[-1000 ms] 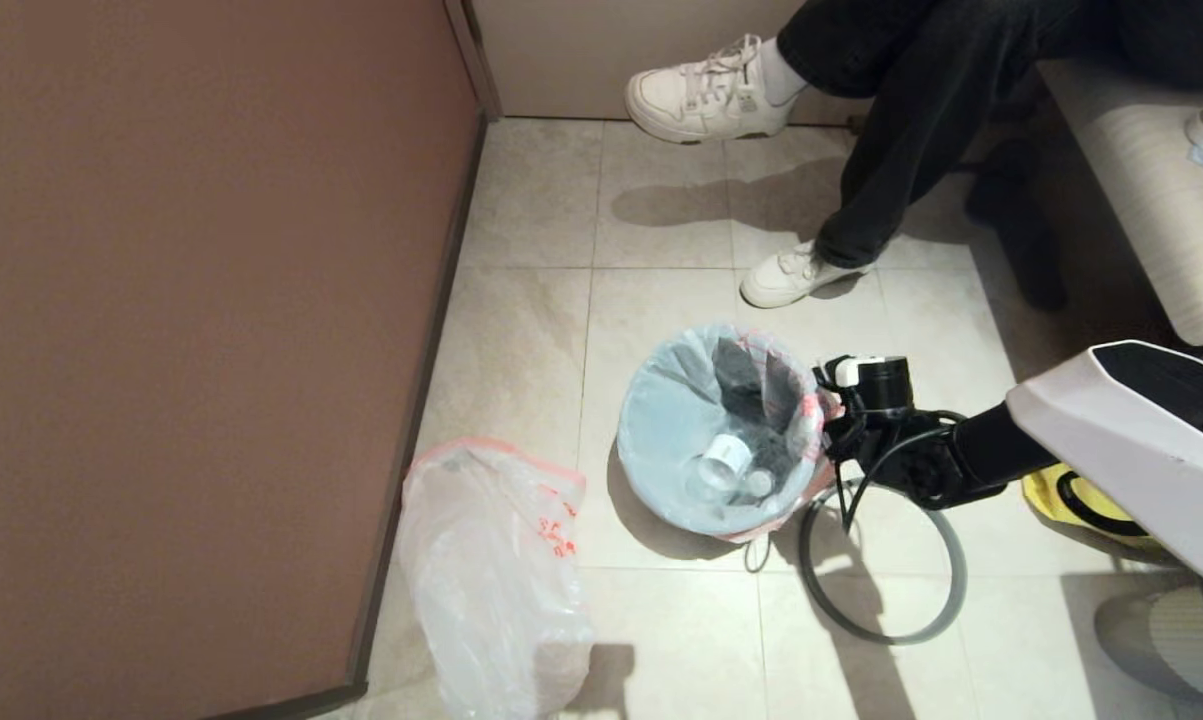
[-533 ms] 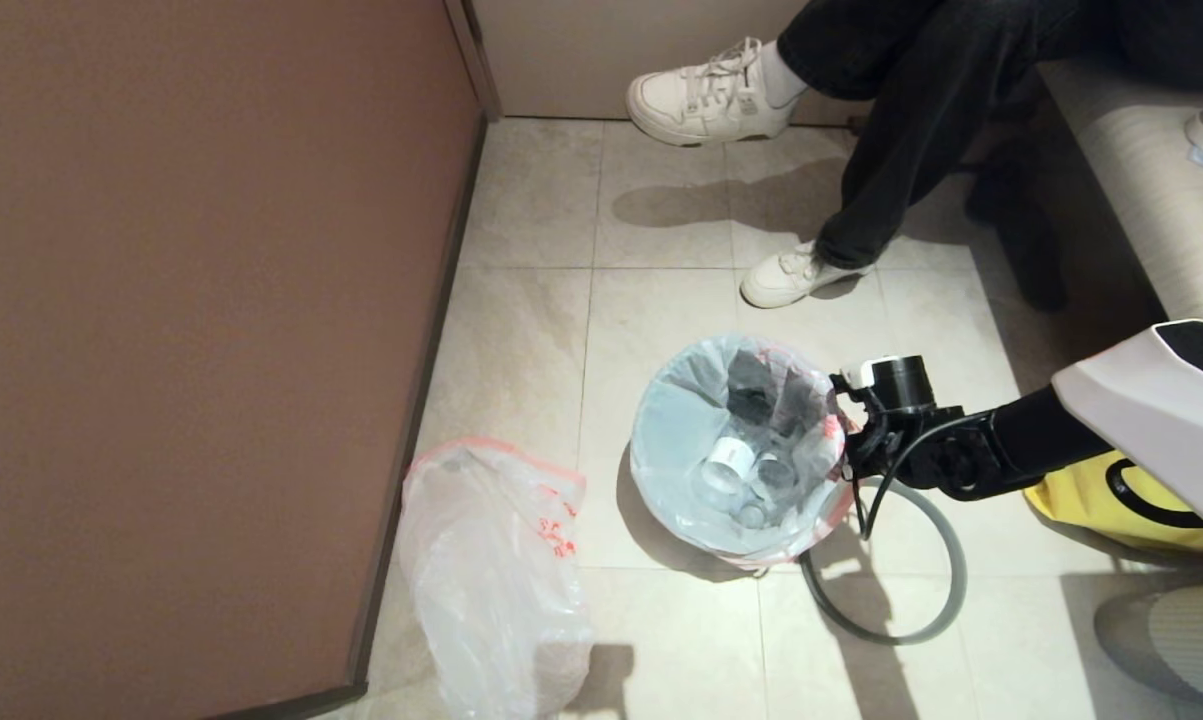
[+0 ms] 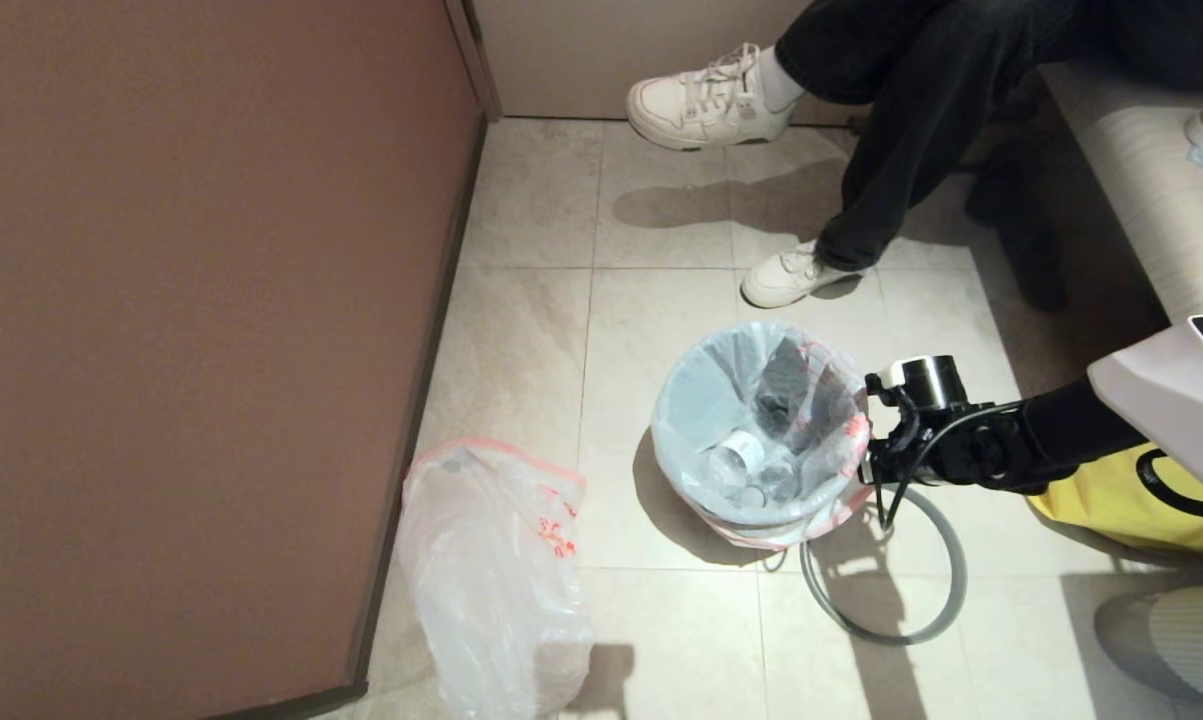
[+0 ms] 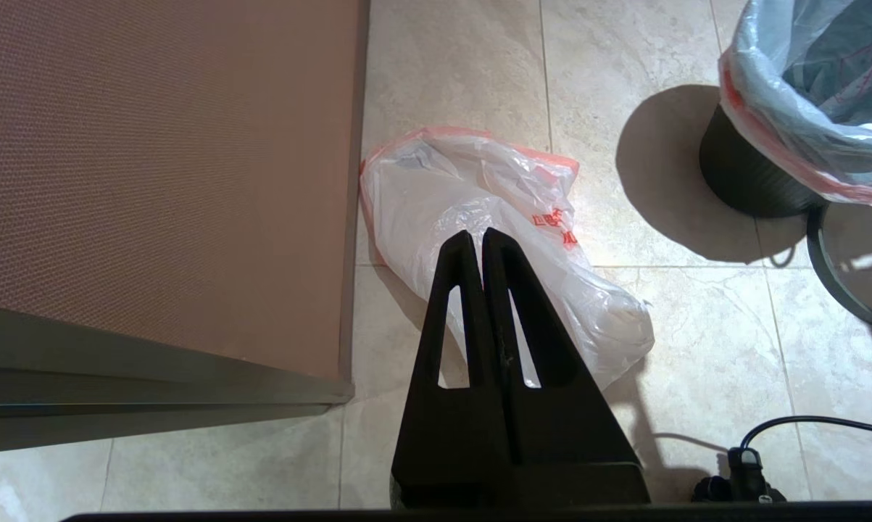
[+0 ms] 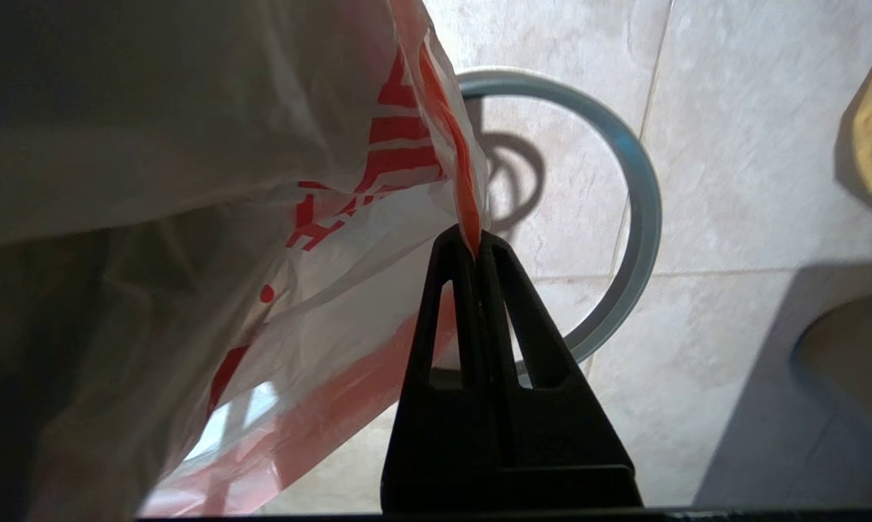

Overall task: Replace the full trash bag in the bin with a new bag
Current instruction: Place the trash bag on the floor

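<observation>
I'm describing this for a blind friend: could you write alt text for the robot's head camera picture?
The right gripper, shut, pinches the pink-red edge of the full trash bag, which sits in the bin on a tiled floor. A grey hoop lies beside the bin, the new bag lies by a brown wall, and a seated person's legs show behind.

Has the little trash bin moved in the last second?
Yes. The bin has slid to the right, toward the yellow bag, dragged by the right tool.
</observation>
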Motion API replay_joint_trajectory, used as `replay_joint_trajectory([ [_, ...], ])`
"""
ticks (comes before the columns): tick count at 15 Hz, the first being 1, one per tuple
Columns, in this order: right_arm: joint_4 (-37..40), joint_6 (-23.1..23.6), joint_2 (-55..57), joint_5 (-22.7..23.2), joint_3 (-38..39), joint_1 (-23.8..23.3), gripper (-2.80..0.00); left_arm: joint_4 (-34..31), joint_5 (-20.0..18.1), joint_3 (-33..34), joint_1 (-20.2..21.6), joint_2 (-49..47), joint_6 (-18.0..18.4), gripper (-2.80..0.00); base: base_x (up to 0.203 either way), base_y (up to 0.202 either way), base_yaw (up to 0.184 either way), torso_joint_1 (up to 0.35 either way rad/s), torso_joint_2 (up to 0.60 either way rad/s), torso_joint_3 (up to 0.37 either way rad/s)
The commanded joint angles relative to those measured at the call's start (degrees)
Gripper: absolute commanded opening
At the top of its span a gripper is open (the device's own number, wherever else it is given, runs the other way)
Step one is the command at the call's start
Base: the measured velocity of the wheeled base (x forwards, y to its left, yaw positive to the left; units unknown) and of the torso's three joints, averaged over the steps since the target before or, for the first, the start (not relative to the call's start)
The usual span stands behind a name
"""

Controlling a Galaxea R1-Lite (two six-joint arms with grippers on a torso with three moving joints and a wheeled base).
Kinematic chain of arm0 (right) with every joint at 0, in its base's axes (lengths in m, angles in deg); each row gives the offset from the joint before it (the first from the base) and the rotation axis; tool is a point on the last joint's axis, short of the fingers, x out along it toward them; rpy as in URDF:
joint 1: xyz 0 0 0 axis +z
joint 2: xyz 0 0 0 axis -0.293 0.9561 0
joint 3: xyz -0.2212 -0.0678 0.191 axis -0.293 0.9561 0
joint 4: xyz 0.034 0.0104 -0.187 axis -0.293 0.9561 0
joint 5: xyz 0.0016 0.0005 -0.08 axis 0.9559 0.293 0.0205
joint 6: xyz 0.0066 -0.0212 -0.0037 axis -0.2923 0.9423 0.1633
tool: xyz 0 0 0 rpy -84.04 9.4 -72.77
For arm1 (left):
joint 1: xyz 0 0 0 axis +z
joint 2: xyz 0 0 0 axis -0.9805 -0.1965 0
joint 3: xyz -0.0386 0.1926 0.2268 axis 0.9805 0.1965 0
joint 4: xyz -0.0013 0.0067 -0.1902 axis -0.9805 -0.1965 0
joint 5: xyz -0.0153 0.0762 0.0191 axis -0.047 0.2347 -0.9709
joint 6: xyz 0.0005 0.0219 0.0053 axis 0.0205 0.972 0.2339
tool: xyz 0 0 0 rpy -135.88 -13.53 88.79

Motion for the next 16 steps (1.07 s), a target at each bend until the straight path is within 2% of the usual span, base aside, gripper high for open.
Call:
replay_joint_trajectory([
  [1, 1.3, -2.5, -0.8, 1.6, 0.0, -1.3, -2.80, 0.0, 0.0, 0.0, 0.0, 0.0, 0.0, -2.80, 0.000, 0.000, 0.000, 0.000, 0.00, 0.000],
  [4, 5.2, -8.1, -3.0, 6.3, 0.1, -2.5, -2.80, 0.0, 0.0, 0.0, 0.0, 0.0, 0.0, -2.80, 0.000, 0.000, 0.000, 0.000, 0.00, 0.000],
  [6, 9.1, -14.2, -5.0, 10.8, 0.1, -3.0, -2.80, 0.0, 0.0, 0.0, 0.0, 0.0, 0.0, -2.80, 0.000, 0.000, 0.000, 0.000, 0.00, 0.000],
  [8, 10.8, -17.2, -7.0, 12.3, 0.5, -3.1, -2.80, 0.0, 0.0, 0.0, 0.0, 0.0, 0.0, -2.80, 0.000, 0.000, 0.000, 0.000, 0.00, 0.000],
  [11, 12.2, -19.4, -9.4, 13.8, 2.0, -2.9, -2.80, 0.0, 0.0, 0.0, 0.0, 0.0, 0.0, -2.80, 0.000, 0.000, 0.000, 0.000, 0.00, 0.000],
  [16, 13.3, -19.6, -13.3, 14.1, 3.2, -2.1, -2.80, 0.0, 0.0, 0.0, 0.0, 0.0, 0.0, -2.80, 0.000, 0.000, 0.000, 0.000, 0.00, 0.000],
])
